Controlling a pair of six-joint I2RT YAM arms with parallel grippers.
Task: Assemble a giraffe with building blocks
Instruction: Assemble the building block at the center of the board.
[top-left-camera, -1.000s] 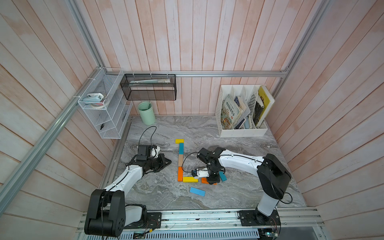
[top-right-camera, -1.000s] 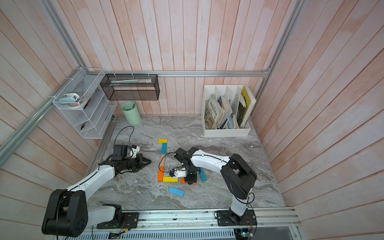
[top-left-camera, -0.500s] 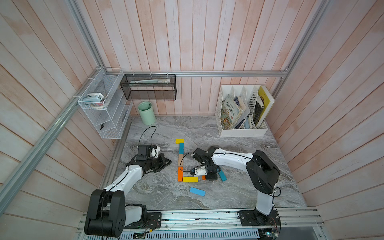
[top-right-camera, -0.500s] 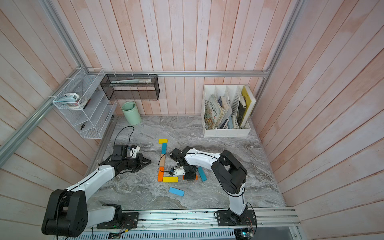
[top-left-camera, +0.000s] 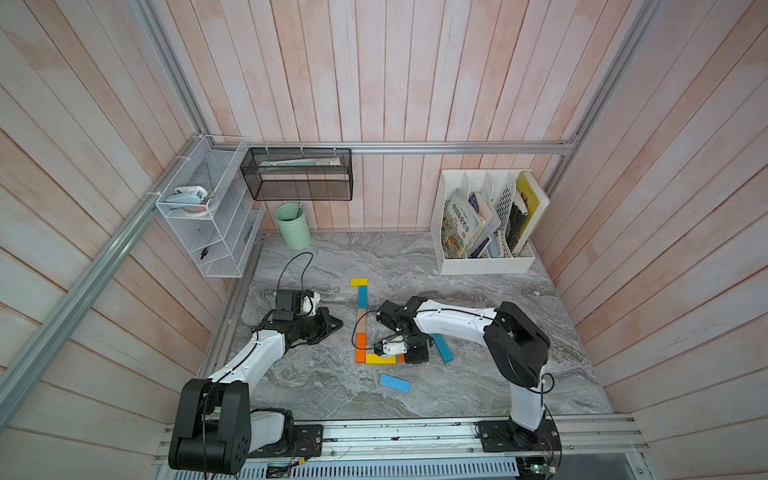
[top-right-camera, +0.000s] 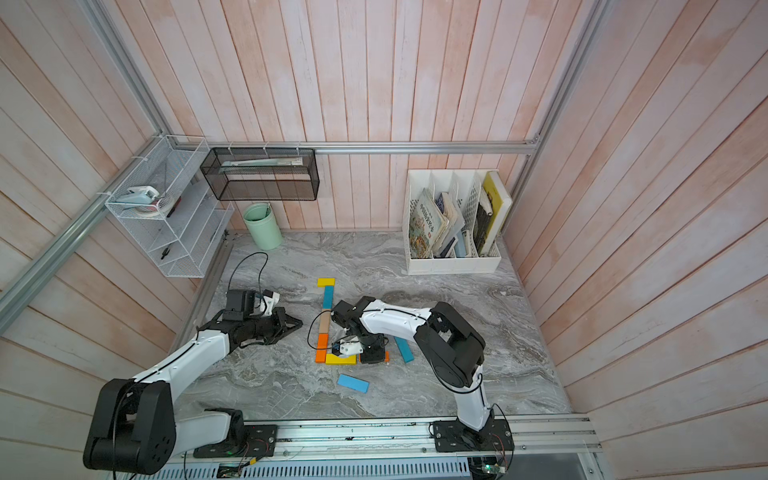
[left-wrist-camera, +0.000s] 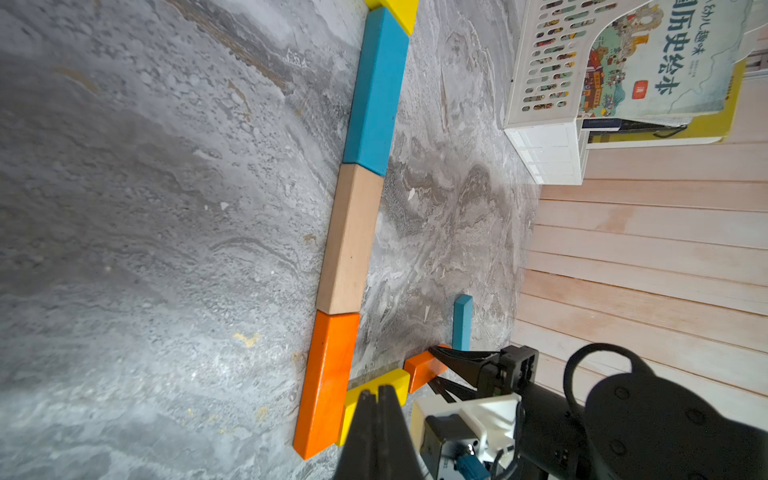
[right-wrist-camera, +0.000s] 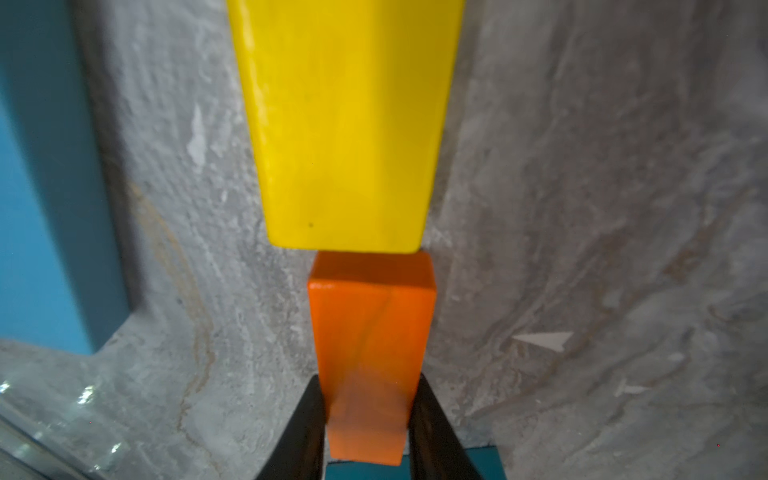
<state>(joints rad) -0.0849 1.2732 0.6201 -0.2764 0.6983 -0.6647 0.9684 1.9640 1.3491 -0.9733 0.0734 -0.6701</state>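
The giraffe lies flat in both top views: yellow head (top-left-camera: 359, 282), teal block (top-left-camera: 362, 296), tan block (top-left-camera: 361, 320) and orange block (top-left-camera: 360, 347) in a line, with a yellow body bar (top-left-camera: 380, 359) off its near end. My right gripper (right-wrist-camera: 368, 382) is shut on a second orange block (right-wrist-camera: 370, 332), whose end meets the yellow bar (right-wrist-camera: 345, 124). A loose teal block (top-left-camera: 441, 348) lies just right of that gripper (top-left-camera: 409, 353). The light blue block (top-left-camera: 395, 383) lies nearer the front. My left gripper (left-wrist-camera: 377, 390) rests shut and empty left of the neck (top-right-camera: 324, 321).
A white book rack (top-left-camera: 482, 224) stands at the back right and a green cup (top-left-camera: 293, 226) at the back left. Wire shelves (top-left-camera: 208, 208) and a black mesh basket (top-left-camera: 297, 178) hang on the walls. A black cable loops beside the orange neck block.
My right gripper has carried the orange block a little to the left, up to the yellow bar's end. The left arm has not moved.
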